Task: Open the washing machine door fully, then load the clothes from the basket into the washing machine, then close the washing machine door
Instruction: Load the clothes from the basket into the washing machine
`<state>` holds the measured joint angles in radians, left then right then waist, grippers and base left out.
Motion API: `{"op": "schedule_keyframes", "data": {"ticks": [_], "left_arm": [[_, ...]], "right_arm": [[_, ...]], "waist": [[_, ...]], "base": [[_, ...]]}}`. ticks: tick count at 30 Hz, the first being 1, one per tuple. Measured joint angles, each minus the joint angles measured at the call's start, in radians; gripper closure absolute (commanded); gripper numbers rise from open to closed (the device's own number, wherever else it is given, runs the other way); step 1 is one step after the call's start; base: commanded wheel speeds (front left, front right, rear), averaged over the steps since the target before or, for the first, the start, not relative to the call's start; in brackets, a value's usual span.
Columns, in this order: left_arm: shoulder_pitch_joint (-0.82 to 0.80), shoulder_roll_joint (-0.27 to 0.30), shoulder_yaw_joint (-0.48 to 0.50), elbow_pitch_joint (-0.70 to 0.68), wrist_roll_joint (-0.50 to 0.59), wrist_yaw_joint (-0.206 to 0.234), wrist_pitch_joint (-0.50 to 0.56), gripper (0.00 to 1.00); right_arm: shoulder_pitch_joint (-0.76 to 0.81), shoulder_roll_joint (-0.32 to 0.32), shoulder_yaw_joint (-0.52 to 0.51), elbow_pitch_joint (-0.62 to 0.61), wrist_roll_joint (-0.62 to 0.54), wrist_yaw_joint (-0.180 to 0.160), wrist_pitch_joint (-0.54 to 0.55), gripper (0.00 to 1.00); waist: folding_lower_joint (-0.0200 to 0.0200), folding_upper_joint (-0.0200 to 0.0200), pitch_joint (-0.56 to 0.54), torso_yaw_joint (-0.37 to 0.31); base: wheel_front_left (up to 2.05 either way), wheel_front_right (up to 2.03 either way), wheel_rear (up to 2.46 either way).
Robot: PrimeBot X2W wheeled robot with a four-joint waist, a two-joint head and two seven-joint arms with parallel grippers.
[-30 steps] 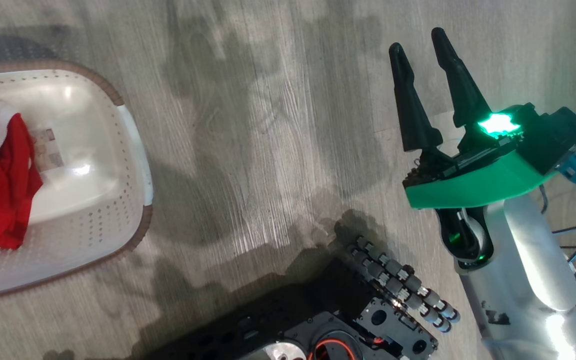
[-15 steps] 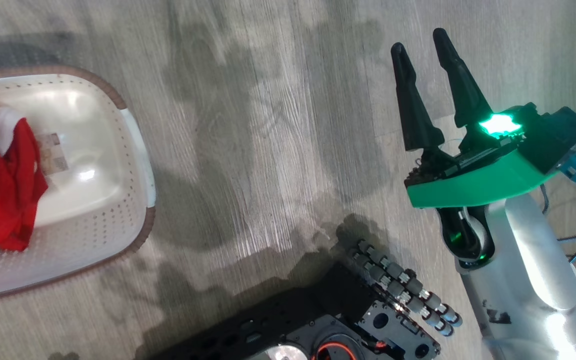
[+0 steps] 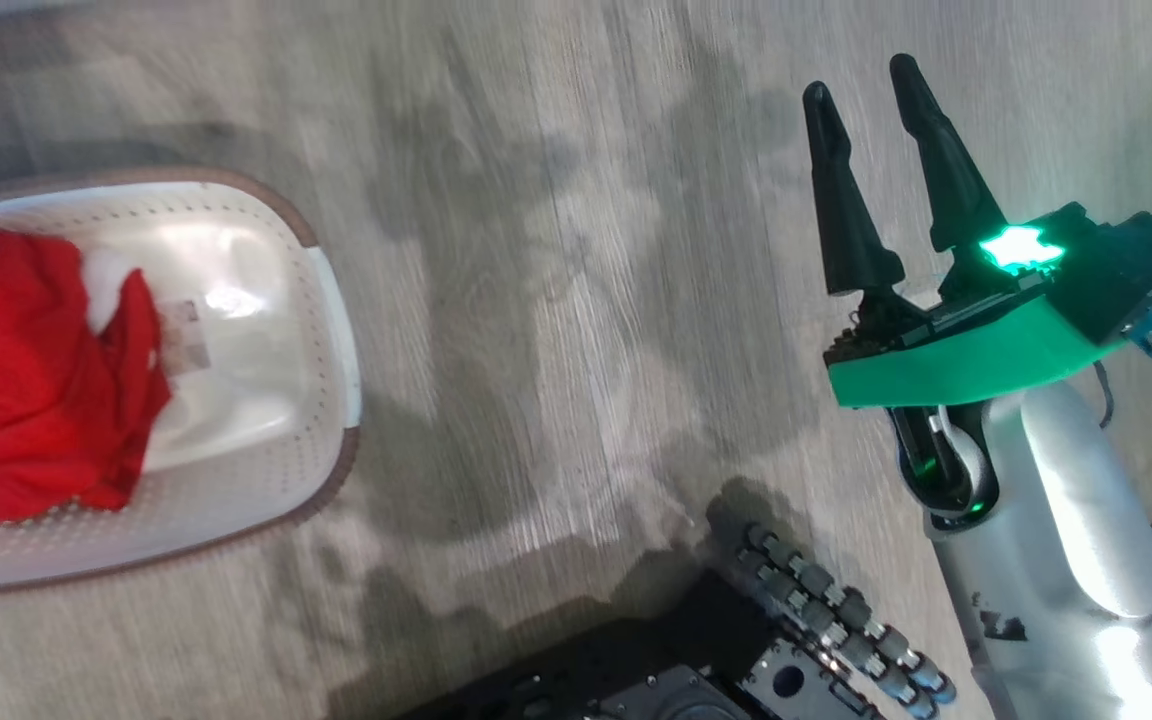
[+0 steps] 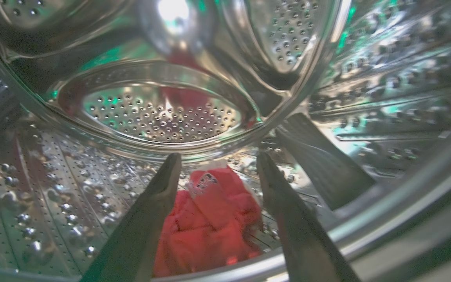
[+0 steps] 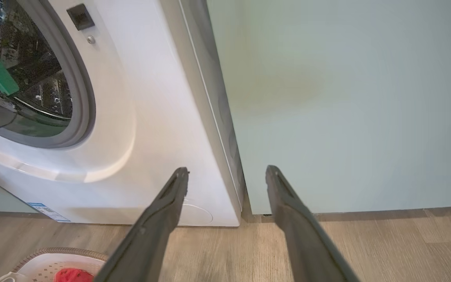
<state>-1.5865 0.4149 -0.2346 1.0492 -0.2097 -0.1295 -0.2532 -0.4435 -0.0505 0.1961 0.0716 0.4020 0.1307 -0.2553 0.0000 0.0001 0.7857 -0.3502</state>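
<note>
Head camera: looks steeply down at the floor [image 3: 556, 300], with my right gripper [image 3: 858, 76] at frame right and the basket [image 3: 331, 300] at frame left. Left wrist camera: inside the drum [image 4: 163, 113] at close range, sighting along my left gripper [image 4: 218, 154] to the clothes [image 4: 210, 219] lying beyond. Right wrist camera: set back, facing the washing machine [image 5: 151, 117] front and the cabinet [image 5: 347, 98] beside it. Shared: basket [image 5: 65, 250] and floor in the head and right wrist views; drum in both wrist views

left jaws: fingers [image 4: 157, 203] spread, empty | right jaws: fingers [image 3: 841, 220] spread, empty
</note>
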Motion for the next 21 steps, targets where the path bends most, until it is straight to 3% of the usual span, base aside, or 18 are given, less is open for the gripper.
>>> {"op": "schedule_keyframes", "data": {"ticks": [10, 21], "left_arm": [[0.301, -0.073, 0.045, -0.16, -0.068, 0.0, -0.004, 0.0], [0.725, -0.21, 0.086, -0.403, -0.087, 0.0, -0.004, 0.0]], "right_arm": [[0.014, 0.0, -0.043, 0.024, -0.055, 0.0, 0.0, 0.0], [0.146, 0.0, -0.093, 0.058, -0.122, 0.0, 0.0, 0.0]], "waist": [[0.0, 0.0, -0.147, 0.05], [0.0, 0.0, -0.367, 0.13]], "base": [[0.0, 0.0, 0.0], [0.0, 0.0, 0.0]]}}
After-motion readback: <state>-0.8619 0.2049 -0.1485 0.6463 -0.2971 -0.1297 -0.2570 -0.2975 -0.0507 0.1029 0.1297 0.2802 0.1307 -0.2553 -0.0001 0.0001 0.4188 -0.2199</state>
